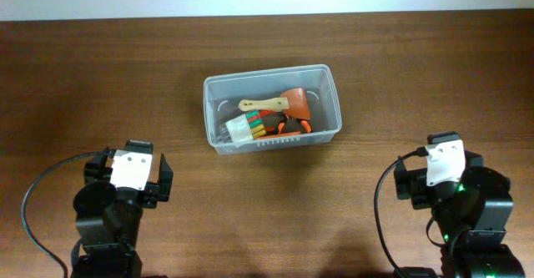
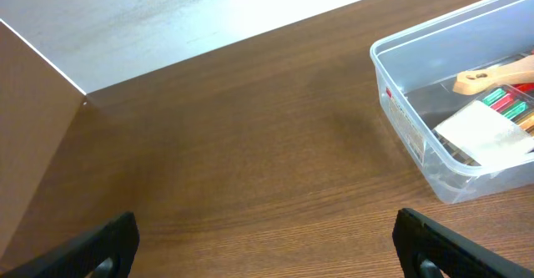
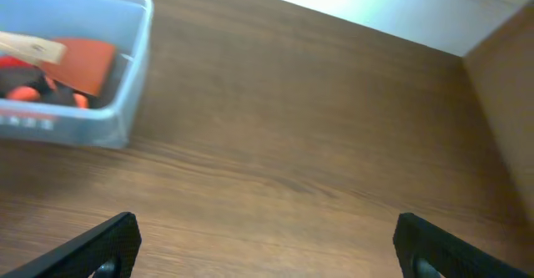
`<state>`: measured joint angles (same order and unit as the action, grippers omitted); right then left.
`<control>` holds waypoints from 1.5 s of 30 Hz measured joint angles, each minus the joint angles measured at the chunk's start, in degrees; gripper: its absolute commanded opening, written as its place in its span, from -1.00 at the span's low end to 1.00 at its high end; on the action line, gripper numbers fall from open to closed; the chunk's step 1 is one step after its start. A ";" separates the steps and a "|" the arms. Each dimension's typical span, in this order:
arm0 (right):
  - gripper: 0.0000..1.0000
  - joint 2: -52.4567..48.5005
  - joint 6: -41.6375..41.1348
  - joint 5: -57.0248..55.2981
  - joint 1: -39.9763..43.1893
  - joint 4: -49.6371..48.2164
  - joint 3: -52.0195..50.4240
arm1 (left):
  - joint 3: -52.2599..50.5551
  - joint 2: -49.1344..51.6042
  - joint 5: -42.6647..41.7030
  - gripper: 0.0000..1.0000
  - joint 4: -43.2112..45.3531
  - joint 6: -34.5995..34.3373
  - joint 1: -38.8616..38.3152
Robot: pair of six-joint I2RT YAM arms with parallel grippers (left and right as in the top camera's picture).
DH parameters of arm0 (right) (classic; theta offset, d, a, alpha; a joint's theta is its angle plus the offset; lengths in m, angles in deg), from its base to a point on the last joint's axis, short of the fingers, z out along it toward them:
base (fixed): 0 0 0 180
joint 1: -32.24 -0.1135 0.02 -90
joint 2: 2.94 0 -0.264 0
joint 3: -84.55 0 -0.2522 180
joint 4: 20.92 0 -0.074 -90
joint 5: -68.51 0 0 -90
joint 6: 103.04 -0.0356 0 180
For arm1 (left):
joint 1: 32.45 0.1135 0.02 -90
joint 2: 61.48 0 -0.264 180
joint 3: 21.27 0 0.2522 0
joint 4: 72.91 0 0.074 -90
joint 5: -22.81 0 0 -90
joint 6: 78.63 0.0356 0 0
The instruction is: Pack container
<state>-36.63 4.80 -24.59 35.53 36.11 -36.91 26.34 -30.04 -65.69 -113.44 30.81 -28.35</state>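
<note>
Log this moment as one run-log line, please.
container: mid-table, tools inside | left gripper: open, empty, apart from container | right gripper: open, empty, apart from container

This looks to me like a robot test bench in a lab. I sit at a bare brown wood-grain table (image 1: 100, 78) with brown side panels (image 2: 33, 128) and a plain white surface (image 2: 167, 11) behind it. My two arms (image 1: 113, 203) are mounted at the near edge, and black cables (image 1: 24, 204) loop from them. A clear plastic container (image 1: 335, 103) of hand tools (image 1: 265, 105) stands mid-table.
</note>
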 measured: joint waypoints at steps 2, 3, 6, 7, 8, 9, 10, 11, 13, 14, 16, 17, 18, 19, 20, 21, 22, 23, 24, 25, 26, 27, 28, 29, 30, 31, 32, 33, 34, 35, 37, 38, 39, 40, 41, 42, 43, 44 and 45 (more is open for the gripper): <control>0.97 0.00 0.44 -0.87 0.00 0.00 0.00 | 0.00 0.00 0.00 0.99 0.00 0.00 0.00; 0.97 0.00 0.61 -1.16 0.02 0.00 0.00 | 0.00 0.00 0.00 0.99 0.00 0.00 0.00; 0.97 0.09 0.61 -1.64 0.00 0.17 0.00 | 0.00 0.00 0.00 0.99 -0.02 0.00 0.00; 0.97 0.52 0.46 -1.60 0.00 0.37 -0.02 | 0.00 -0.02 0.00 0.99 0.00 0.00 0.00; 0.97 1.16 0.11 -1.55 0.00 0.37 -0.22 | 0.00 0.00 0.00 0.99 -0.02 0.00 0.00; 0.97 2.27 -0.17 -1.40 -0.02 0.37 -0.66 | 0.00 0.00 0.00 0.99 -0.02 0.00 0.00; 0.97 3.52 -0.37 -1.22 -0.13 0.35 -1.25 | 0.00 0.00 0.00 0.98 -0.02 0.00 0.00; 0.97 5.49 -0.72 -0.74 -0.31 0.31 -2.16 | 0.00 -0.02 0.00 0.99 -0.04 0.00 0.00; 0.97 11.08 -1.57 0.46 -0.76 -0.02 -4.72 | 0.00 0.00 0.00 0.99 -0.02 0.00 0.00; 0.97 14.53 -2.60 0.90 -0.98 -1.07 -6.40 | 0.00 0.00 0.00 0.99 -0.07 0.00 0.00; 0.97 21.49 -4.87 1.49 -1.38 -4.33 -10.12 | -0.02 -0.02 0.00 0.99 -0.04 0.00 0.00; 0.97 24.15 -5.95 1.68 -1.53 -6.25 -11.80 | -0.02 0.00 0.00 0.99 -0.04 0.00 0.00; 0.97 27.28 -7.28 1.88 -1.70 -9.29 -14.23 | -0.04 -0.02 -0.02 0.99 -0.09 0.00 0.00; 0.97 29.42 -8.17 1.97 -1.90 -12.07 -16.24 | -0.04 -0.02 -0.02 0.99 -0.09 0.00 0.00; 0.97 31.15 -8.94 2.08 -2.12 -14.91 -18.27 | -0.07 0.00 0.00 0.99 -0.11 0.00 0.00; 0.97 32.33 -9.55 2.14 -2.43 -17.84 -20.31 | -0.07 -0.02 0.00 0.99 -0.13 0.00 0.00; 0.97 32.83 -10.03 2.21 -2.71 -20.20 -21.97 | -0.07 -0.02 0.00 0.99 -0.13 0.00 0.00; 0.97 32.94 -10.40 2.32 -3.02 -22.56 -23.45 | -0.07 -0.02 0.00 0.99 -0.13 0.00 0.00; 0.97 32.94 -10.60 2.27 -3.45 -25.35 -25.40 | -0.07 0.00 -0.02 0.99 -0.15 0.00 0.00; 0.97 32.94 -10.80 2.25 -3.89 -27.56 -27.08 | -0.07 0.00 0.00 0.98 -0.15 0.00 0.00; 0.97 32.96 -11.06 2.16 -4.33 -29.83 -28.92 | -0.07 -0.02 -0.02 0.99 -0.15 0.00 0.00; 0.97 32.96 -11.08 2.05 -4.55 -30.91 -29.73 | -0.07 -0.02 0.00 0.99 -0.15 0.00 0.00; 0.97 32.94 -11.39 1.60 -5.18 -33.83 -32.09 | -0.07 -0.02 0.00 0.99 -0.15 0.00 0.00; 0.97 32.96 -11.50 1.29 -5.57 -35.54 -33.51 | -0.07 0.00 -0.02 0.98 -0.15 0.00 0.00; 0.97 32.96 -11.65 0.90 -5.90 -36.94 -34.88 | -0.07 0.00 0.00 0.98 -0.15 0.00 0.00; 0.97 32.96 -11.67 0.50 -6.14 -38.07 -36.30 | -0.07 -0.02 0.00 0.99 -0.15 0.00 0.00; 0.97 32.96 -11.72 0.09 -6.36 -38.93 -37.83 | -0.07 -0.02 0.00 0.99 -0.15 0.00 0.00; 0.97 32.96 -11.74 -0.17 -6.43 -39.15 -39.08 | -0.07 0.00 -0.02 0.99 -0.17 0.00 0.00; 0.97 32.96 -11.72 -0.48 -6.45 -39.19 -40.61 | -0.07 0.00 0.00 0.99 -0.15 0.00 0.00; 0.97 32.96 -11.87 -0.61 -6.45 -39.15 -41.86 | -0.07 -0.02 0.00 0.99 -0.15 0.00 0.00; 0.97 32.96 -12.28 -0.79 -6.45 -38.58 -43.34 | -0.07 0.00 -0.02 0.98 -0.15 0.00 0.00; 0.97 32.92 -12.39 -0.83 -6.45 -38.75 -43.87 | -0.07 0.00 0.00 0.99 -0.15 0.00 0.00; 0.97 32.85 -12.59 -1.03 -6.45 -39.04 -43.89 | -0.07 -0.02 -0.02 0.99 -0.20 0.00 0.00; 0.97 32.89 -12.81 -1.44 -6.45 -39.06 -43.89 | -0.07 0.00 -0.02 0.99 -0.17 0.00 0.00; 0.97 32.89 -13.07 -1.84 -6.45 -39.08 -43.89 | -0.09 0.00 0.00 0.99 -0.20 0.00 0.00; 0.97 32.89 -13.38 -2.10 -6.45 -39.10 -43.89 | -0.09 0.00 0.00 0.99 -0.20 0.00 0.00; 0.97 32.89 -13.64 -2.29 -6.45 -39.10 -43.89 | -0.09 0.00 -0.02 0.99 -0.20 0.00 0.00; 0.97 32.89 -14.14 -2.49 -6.45 -39.12 -43.89 | -0.09 0.00 0.00 0.98 -0.20 0.00 0.00; 0.97 32.89 -14.58 -2.60 -6.45 -39.12 -43.89 | -0.09 0.00 0.00 0.99 -0.20 0.00 0.00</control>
<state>-3.74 -9.78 -27.19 29.08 -3.02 -80.80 26.25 -30.04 -65.69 -113.63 30.81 -28.35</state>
